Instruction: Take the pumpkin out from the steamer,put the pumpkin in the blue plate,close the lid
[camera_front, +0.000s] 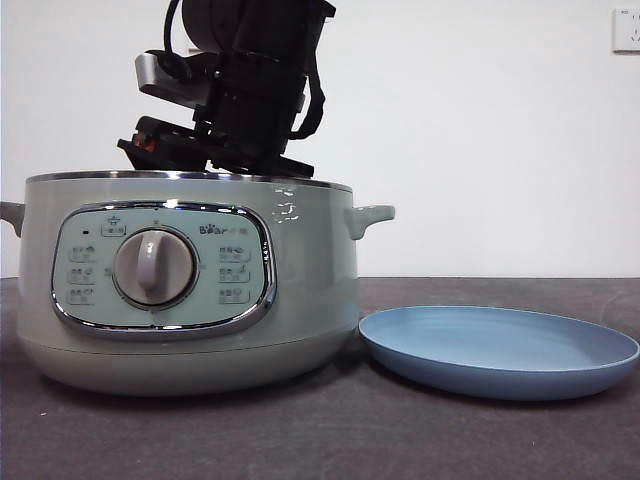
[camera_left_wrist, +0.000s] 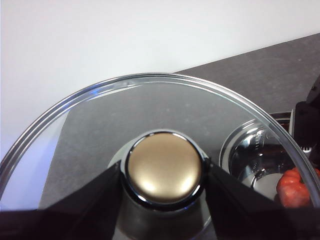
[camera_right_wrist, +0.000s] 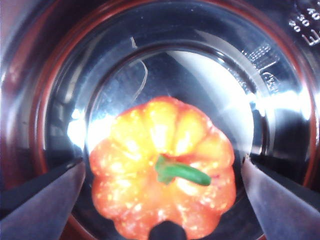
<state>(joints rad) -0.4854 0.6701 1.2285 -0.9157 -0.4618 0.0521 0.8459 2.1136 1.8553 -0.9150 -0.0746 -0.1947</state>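
Steamer (camera_front: 190, 290) first, since it is the biggest thing I deal with: a broad, heavy-looking pot standing on the dark grey surface (camera_front: 320, 440), open at the top, with its polished metal bowl likely to be slick. My left pincer (camera_left_wrist: 162, 175) is clamped on the knob of the lid (camera_left_wrist: 75, 120), holding it clear of the pot; glass and steel, so I judge it stiff, weighty and breakable, best held by that knob alone. Just beside the pot lies the blue plate (camera_front: 500, 350), wide, shallow and bare, which leaves me easy room for a drop. My right pincer (camera_right_wrist: 162, 187) hangs down inside the pot with its jaws spread wide on either side of the pumpkin (camera_right_wrist: 162, 175), not touching it. That pumpkin sits upright on the bowl's floor, stem up. It looks small, light and hard-skinned, with a glossy rind that could slip, so I would squeeze across its ribbed belly, low on the widest part, not the thin green stem. Behind everything is a plain white wall (camera_front: 480, 120).
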